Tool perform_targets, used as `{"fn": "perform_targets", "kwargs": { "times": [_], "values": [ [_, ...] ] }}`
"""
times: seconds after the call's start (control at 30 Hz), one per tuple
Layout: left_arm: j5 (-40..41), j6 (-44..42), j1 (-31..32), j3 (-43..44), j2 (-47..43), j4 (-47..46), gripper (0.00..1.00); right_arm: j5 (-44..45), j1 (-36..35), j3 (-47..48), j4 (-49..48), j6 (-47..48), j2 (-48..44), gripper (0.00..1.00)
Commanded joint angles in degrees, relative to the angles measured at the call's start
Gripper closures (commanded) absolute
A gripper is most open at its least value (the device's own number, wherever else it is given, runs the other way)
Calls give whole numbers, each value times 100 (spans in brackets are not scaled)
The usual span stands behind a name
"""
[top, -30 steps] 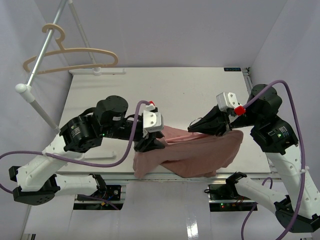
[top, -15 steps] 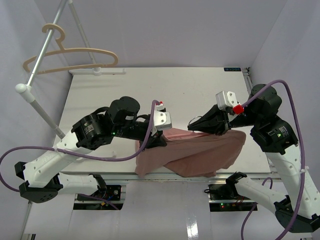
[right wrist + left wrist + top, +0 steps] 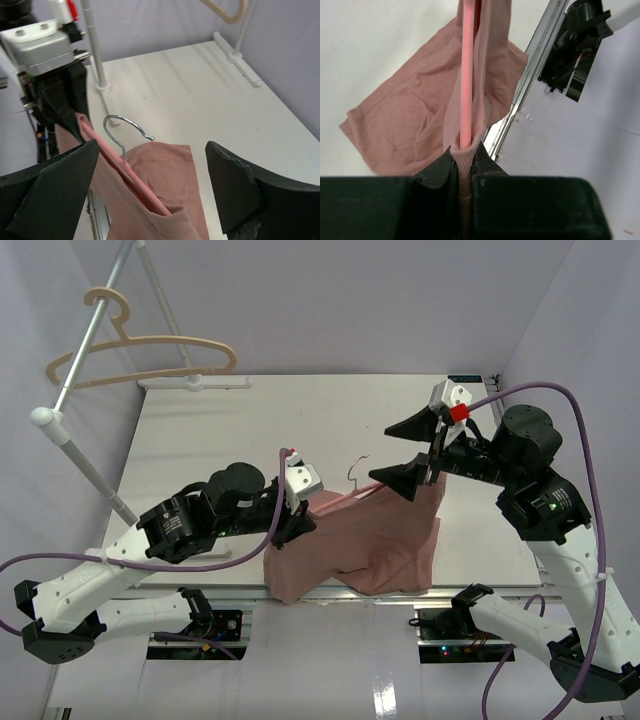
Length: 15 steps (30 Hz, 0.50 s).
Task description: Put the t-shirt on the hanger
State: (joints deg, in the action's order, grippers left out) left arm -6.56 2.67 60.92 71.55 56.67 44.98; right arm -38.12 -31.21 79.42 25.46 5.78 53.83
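The dusty-pink t-shirt [image 3: 360,550] is held up above the table's near edge, draped over the thin pink hanger [image 3: 125,172]. The hanger's metal hook [image 3: 355,472] sticks up out of the neck. My left gripper [image 3: 298,518] is shut on the ribbed collar [image 3: 462,167] at the left end, and the hanger's arm [image 3: 467,75] runs straight out of the pinch. My right gripper [image 3: 408,452] is wide open above the shirt's right shoulder, holding nothing. In the right wrist view the hook [image 3: 120,122] sits between and beyond its fingers [image 3: 235,190].
A thicker beige hanger [image 3: 150,350] hangs on the white rack pole [image 3: 85,350] at the back left, and the rack's foot [image 3: 195,383] lies along the table's far edge. The table's metal front rail [image 3: 520,100] runs under the shirt.
My right gripper has let go and opened wide, pulling back. The shirt's right side has dropped and the hook now shows. The left gripper has closed on the collar.
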Motion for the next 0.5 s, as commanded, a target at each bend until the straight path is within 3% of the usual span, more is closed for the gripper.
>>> {"fn": "perform_targets", "kwargs": {
  "times": [0.0,0.1,0.27,0.47],
  "values": [
    [1285,643,25,-537,-590,-401,100,1473,15,-74,-387,-534,-346,3],
    [2099,1451,25,-782,-865,-175,100,1975,9,-186,-477,-534,-609,5],
    [2658,2797,18,-1222,-1150,405,100,2441,16,-192,-481,-534,-751,5],
    [4544,4794,25,-1568,-1634,1344,100,2637,9,-184,-519,-748,-733,6]
  ]
}}
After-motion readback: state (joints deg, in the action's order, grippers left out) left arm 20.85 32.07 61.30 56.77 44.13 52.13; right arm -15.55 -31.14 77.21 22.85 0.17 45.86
